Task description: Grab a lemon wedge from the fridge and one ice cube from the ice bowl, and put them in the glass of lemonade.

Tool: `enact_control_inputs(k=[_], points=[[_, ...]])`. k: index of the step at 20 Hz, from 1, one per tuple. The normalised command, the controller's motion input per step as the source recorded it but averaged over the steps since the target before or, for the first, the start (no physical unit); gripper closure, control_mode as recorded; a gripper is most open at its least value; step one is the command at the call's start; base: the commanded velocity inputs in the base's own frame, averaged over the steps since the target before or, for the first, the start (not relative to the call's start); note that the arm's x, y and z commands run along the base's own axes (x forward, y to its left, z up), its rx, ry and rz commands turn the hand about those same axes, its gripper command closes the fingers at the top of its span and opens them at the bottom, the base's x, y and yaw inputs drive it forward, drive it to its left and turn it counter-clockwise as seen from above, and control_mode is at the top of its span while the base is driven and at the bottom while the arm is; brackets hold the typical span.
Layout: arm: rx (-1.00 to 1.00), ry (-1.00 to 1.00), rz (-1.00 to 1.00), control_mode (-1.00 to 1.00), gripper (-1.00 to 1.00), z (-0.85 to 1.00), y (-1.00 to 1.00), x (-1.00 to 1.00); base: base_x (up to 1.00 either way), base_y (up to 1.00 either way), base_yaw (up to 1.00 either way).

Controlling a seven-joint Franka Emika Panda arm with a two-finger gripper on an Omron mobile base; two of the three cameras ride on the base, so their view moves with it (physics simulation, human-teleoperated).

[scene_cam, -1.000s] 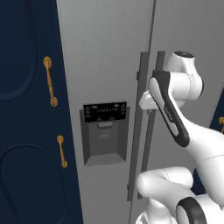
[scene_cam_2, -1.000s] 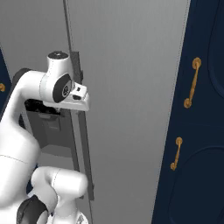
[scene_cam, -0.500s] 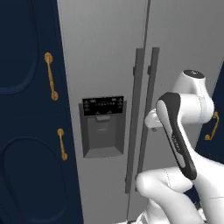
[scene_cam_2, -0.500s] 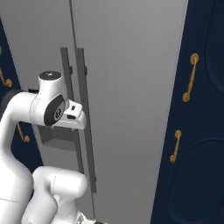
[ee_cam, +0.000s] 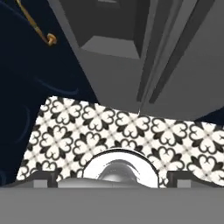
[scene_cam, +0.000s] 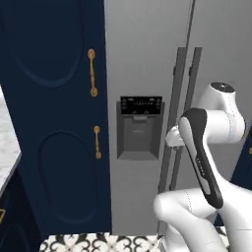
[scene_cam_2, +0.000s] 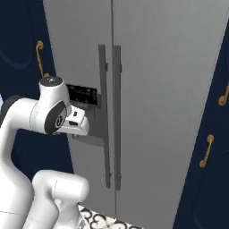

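Note:
The grey fridge stands with both doors closed, its two long dark handles side by side at the middle seam and its black dispenser panel in the left door. In the right base view the fridge fills the middle, and my white hand hangs in front of the dispenser, left of the handles and apart from them. My gripper points down at the floor by the fridge's foot, open and with nothing between its fingertips. The lemon wedge, ice bowl and glass of lemonade are out of view.
Navy cabinets with brass handles flank the fridge on the left, and more brass handles on the right. A pale counter corner shows at far left. Black-and-white patterned tiles cover the floor.
The whole picture has shifted, so the base has moved, showing the fridge from farther back. My hand has come off the fridge handles and dropped lower, now tilted toward the floor.

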Motion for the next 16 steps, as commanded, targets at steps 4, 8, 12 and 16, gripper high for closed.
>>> enact_control_inputs(k=[4, 8, 12, 16], points=[[0.0, 0.0, 0.0, 1.0, -1.0, 0.0, 0.0, 0.0, 0.12, 0.43, 0.49], [0.0, 0.0, 0.0, 1.0, -1.0, 0.0, 0.0, 0.0, 0.38, 0.41, 0.55], [0.0, 0.0, 0.0, 1.0, -1.0, 0.0, 0.0, 0.0, 0.54, 0.4, 0.57], [0.0, 0.0, 0.0, 1.0, -1.0, 0.0, 0.0, 0.0, 0.64, 0.24, 0.6]])
